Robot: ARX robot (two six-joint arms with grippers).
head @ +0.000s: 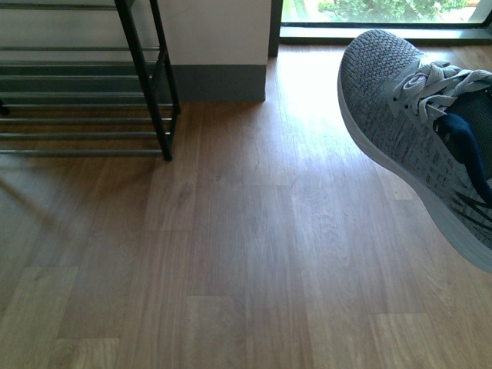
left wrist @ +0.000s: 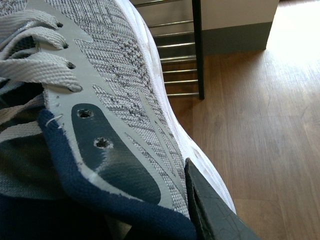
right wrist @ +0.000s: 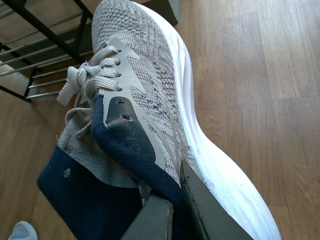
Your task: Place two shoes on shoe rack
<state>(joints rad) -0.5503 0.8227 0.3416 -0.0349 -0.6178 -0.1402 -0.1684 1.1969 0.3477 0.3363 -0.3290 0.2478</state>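
While aloft, sneaker (head: 415, 131) in right pincer (right wrist: 173, 189)

Home entryway; shoe rack (head: 144, 77), wood floor (head: 246, 254), window (head: 384, 11)

We're over a warm brown wood-plank floor (head: 246, 254), boards running away from the camera, with staggered joints and visible grain. Straight ahead a white wall block (head: 219, 31) juts forward, with a grey skirting band (head: 219, 83) along its foot. To its right is a dark-framed window (head: 384, 11) reaching down almost to the floor, green foliage bright behind the glass. Daylight pours through it, and a pale washed-out glare patch (head: 307, 84) spreads over the boards just below the sill. The floor dims toward the left, where soft shadow lies. Both wrist views show the same planks, with a sunny sheen across them.
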